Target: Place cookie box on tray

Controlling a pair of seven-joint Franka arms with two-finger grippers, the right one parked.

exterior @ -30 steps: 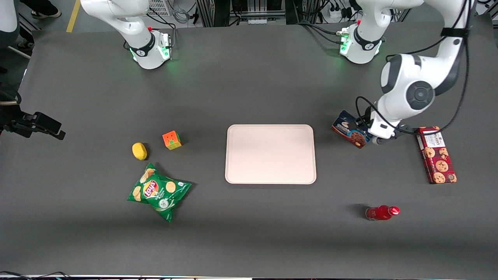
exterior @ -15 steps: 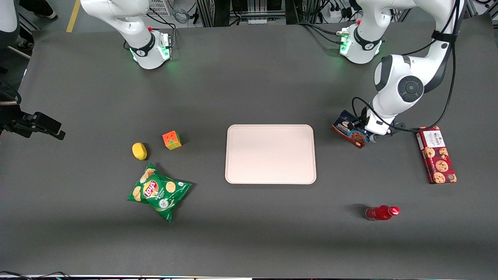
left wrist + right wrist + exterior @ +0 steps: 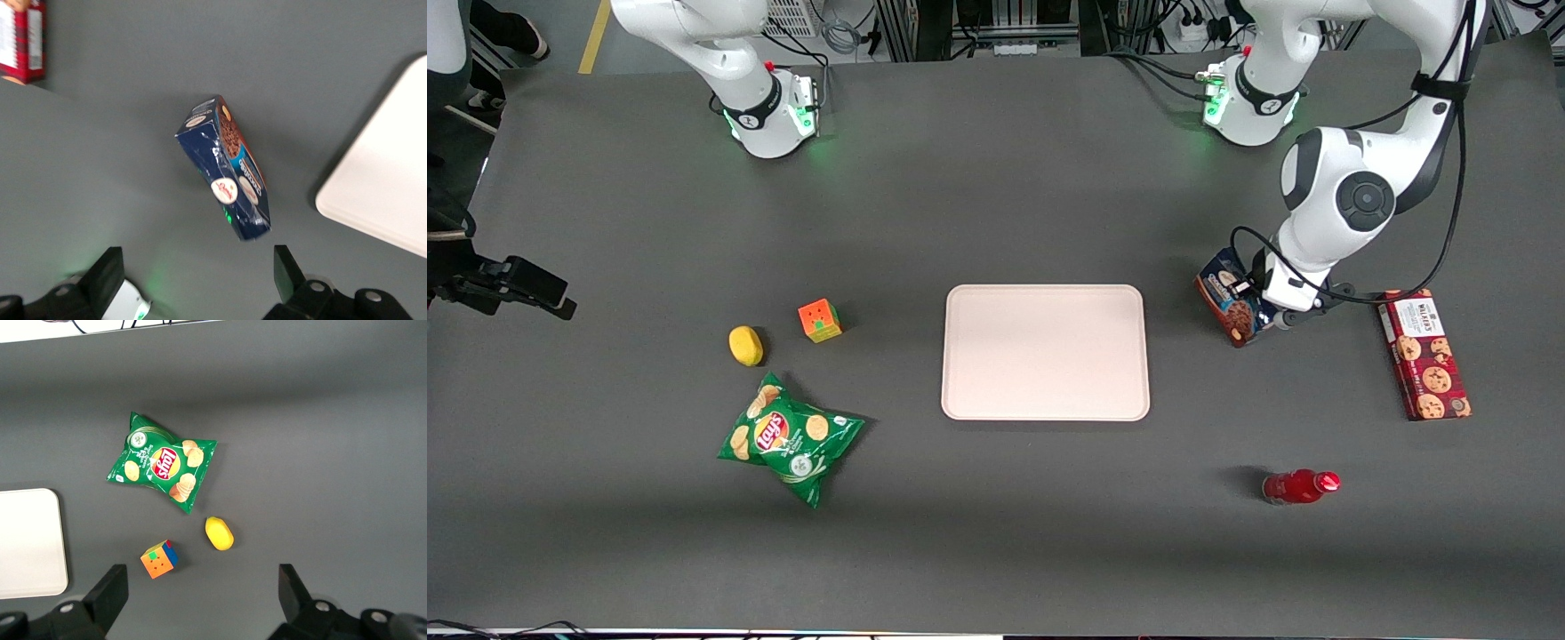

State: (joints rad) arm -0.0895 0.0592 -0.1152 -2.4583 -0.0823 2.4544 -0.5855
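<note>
Navy-blue cookie box (image 3: 225, 177), creased and tilted on edge, sits on the table between the gripper (image 3: 193, 280)'s wide-spread fingers (image 3: 285, 267), untouched.

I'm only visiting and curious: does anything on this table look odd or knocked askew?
Yes: the cookie box stands tilted on its edge beside the tray, under the open gripper, and its side looks creased. The red bottle lies on its side.

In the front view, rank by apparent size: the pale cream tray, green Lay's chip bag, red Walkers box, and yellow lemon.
1. Pale cream-pink rectangular tray
2. Green Lay's chip bag
3. Long red Walkers cookie box, close to the bag, so that order is unsure
4. Small yellow lemon
</note>
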